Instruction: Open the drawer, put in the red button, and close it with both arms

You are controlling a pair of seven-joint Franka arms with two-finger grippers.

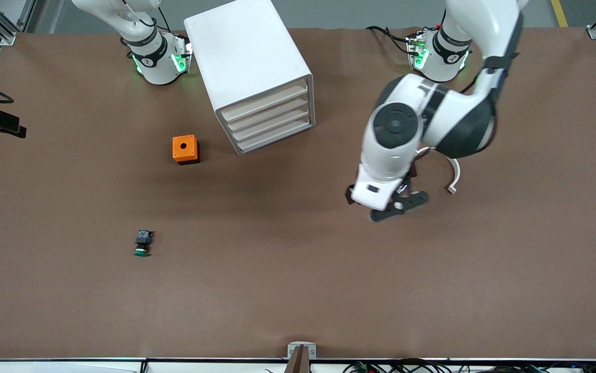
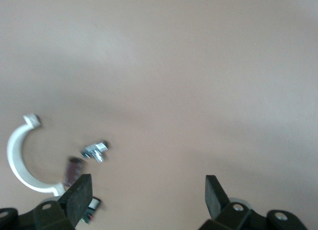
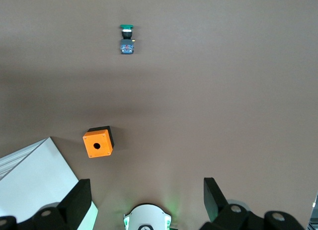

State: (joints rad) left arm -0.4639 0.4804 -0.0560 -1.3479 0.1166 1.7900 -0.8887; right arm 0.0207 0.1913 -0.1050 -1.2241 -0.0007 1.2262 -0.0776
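Note:
The white drawer cabinet (image 1: 249,62) stands near the robots' bases, and all its drawers (image 1: 269,118) are shut. My left gripper (image 1: 399,204) hangs open well above the table toward the left arm's end. In the left wrist view (image 2: 146,197) a blurred dark-red and black piece, apparently the red button (image 2: 74,170), lies just outside one finger (image 2: 79,195), partly hidden by it. In the front view the left arm hides it. My right gripper (image 3: 144,200) is open and empty, high beside its own base (image 3: 147,217), at the left edge of the front view.
An orange box with a hole (image 1: 185,148) sits beside the cabinet, and shows in the right wrist view (image 3: 98,142). A green-capped switch (image 1: 142,243) lies nearer the front camera. A white curved clip (image 1: 453,176) and a small metal part (image 2: 95,151) lie by the left gripper.

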